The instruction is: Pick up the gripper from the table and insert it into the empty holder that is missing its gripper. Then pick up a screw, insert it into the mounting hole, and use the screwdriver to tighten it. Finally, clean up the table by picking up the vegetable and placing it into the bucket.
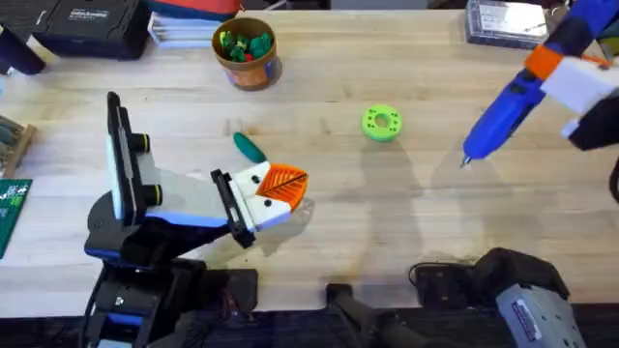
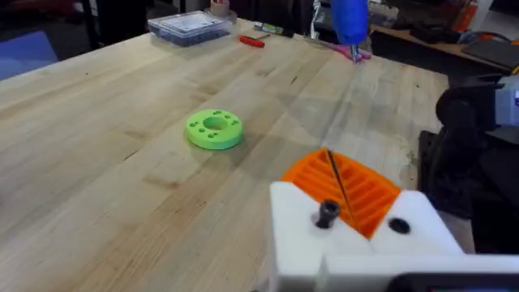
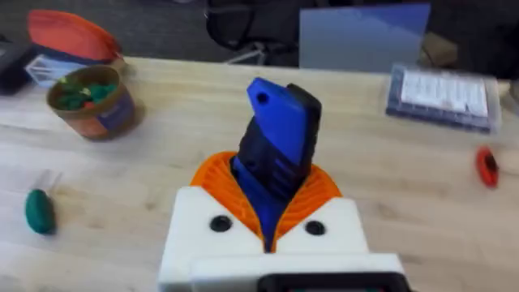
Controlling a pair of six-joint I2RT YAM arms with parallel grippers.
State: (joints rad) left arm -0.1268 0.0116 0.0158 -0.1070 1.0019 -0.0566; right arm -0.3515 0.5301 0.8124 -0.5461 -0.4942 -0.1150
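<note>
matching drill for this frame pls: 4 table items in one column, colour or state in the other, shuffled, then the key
Things:
1. screwdriver
2. vegetable
3. bucket
4. round disc

States:
A. lying flat on the bare table, bright green with holes
B. held off the table in the right hand, tip pointing down
C. standing upright, coloured toy pieces inside
D. dark teal, lying on the table beside the left hand

Pairs: 1-B, 2-D, 3-C, 4-A

No readable text, label, brand, number or sign on anything here.
</note>
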